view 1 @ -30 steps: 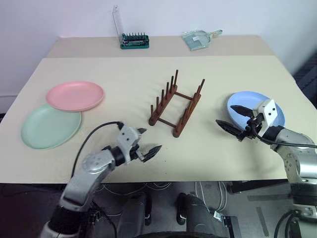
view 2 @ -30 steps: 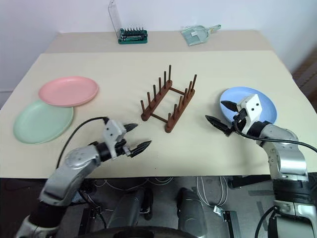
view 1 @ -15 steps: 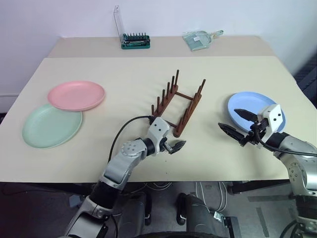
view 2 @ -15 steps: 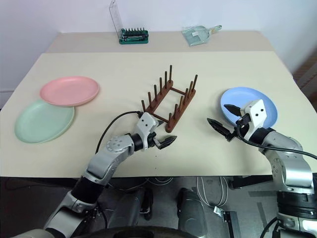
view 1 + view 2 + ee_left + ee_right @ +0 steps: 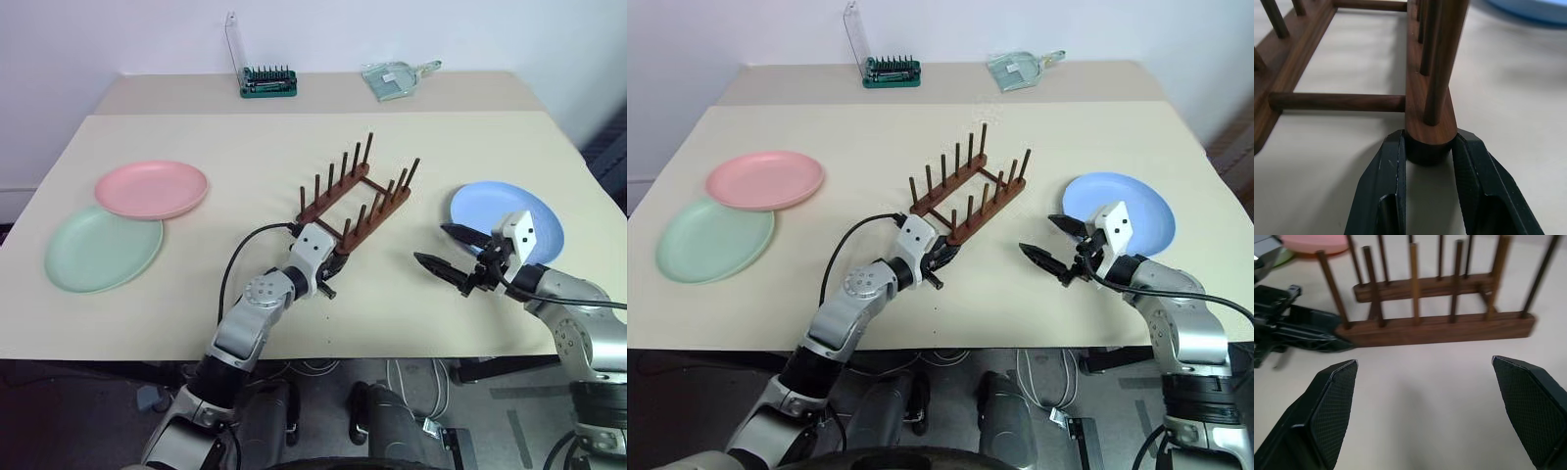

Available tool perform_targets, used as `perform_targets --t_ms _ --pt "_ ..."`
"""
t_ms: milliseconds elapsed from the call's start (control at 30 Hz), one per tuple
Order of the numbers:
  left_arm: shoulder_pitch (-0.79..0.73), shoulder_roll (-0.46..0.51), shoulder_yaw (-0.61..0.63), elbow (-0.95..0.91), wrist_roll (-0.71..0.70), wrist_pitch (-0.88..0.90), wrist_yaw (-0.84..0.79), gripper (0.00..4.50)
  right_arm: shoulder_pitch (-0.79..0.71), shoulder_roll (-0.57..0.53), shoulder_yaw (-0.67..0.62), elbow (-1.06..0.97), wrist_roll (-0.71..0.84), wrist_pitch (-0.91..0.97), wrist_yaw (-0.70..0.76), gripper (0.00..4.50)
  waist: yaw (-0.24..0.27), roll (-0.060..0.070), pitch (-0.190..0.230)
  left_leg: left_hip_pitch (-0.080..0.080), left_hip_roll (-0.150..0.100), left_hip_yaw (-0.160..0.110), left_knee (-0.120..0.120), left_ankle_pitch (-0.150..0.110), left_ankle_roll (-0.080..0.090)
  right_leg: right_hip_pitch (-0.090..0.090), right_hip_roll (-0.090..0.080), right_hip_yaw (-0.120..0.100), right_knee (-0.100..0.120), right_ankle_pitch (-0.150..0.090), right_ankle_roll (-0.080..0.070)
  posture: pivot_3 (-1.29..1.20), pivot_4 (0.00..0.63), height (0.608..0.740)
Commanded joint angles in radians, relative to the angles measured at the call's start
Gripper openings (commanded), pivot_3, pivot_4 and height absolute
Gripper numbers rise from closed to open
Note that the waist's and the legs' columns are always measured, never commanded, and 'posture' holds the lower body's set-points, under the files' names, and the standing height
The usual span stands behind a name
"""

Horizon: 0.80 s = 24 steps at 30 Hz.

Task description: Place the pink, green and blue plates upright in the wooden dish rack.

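The wooden dish rack [image 5: 358, 201] stands mid-table, running diagonally. My left gripper [image 5: 331, 266] is shut on the near end of one of its base rails; the left wrist view shows both fingers [image 5: 1388, 161] clamped on the rail's rounded end [image 5: 1429, 132]. My right gripper [image 5: 431, 244] hovers open just right of the rack, with nothing between its fingers. Behind it the blue plate [image 5: 509, 211] lies flat. At the table's left, the pink plate [image 5: 152, 188] overlaps the green plate [image 5: 101, 253]. The right wrist view faces the rack [image 5: 1440, 328] side-on.
A green screwdriver-bit holder [image 5: 267, 80] and a clear plastic dustpan [image 5: 397, 76] sit on the back table. A black cable [image 5: 245, 250] loops over the left forearm. The table's front edge [image 5: 323, 345] lies close below both grippers.
My left gripper moved right to the rack and shut on its near rail end. The rack has turned, its far end swinging right. The right gripper drifted slightly left, still open.
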Motion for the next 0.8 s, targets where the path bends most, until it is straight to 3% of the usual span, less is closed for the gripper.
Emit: perform_targets --t_ms 33,200,367,500,800 --pt "0.021 -0.002 0.017 0.02 0.013 0.017 0.024 0.76 -0.007 -0.007 -0.014 -0.018 0.008 -0.011 0.003 4.5 0.0 0.0 0.0 0.0 0.0 0.0 0.0 0.0 0.0 0.0 0.0 0.0 0.0 0.0 0.0 0.0 0.15 0.74" --pt "0.021 0.039 0.018 0.019 0.035 -0.016 0.013 0.76 0.01 -0.012 -0.006 -0.032 0.012 0.004 0.012 4.5 -0.004 0.0 0.0 0.0 0.0 0.0 0.0 0.0 0.0 0.0 0.0 0.0 0.0 0.0 0.0 0.0 0.15 0.74" --pt "0.012 0.202 0.003 -0.003 -0.022 -0.201 -0.262 0.76 0.13 -0.071 0.047 -0.087 -0.029 0.003 0.07 4.5 -0.003 0.0 0.0 0.0 0.002 0.0 -0.001 0.0 0.0 -0.001 0.001 -0.001 0.0 -0.001 -0.003 0.0 0.15 0.74" --pt "-0.004 0.281 0.019 -0.021 -0.128 -0.216 -0.464 0.76 0.151 -0.074 0.019 -0.091 -0.03 -0.006 0.052 4.5 -0.001 0.0 0.0 0.0 0.002 0.002 0.0 0.0 0.0 -0.002 0.0 0.0 0.0 0.0 -0.004 0.0 0.15 0.74" --pt "-0.045 0.368 0.083 0.078 -0.146 -0.249 -0.594 0.76 0.197 -0.078 -0.017 -0.162 -0.024 0.01 0.011 4.5 0.012 0.0 0.0 -0.001 0.002 0.002 -0.001 -0.001 -0.001 -0.003 0.0 0.0 -0.001 0.0 -0.004 0.0 0.15 0.74"
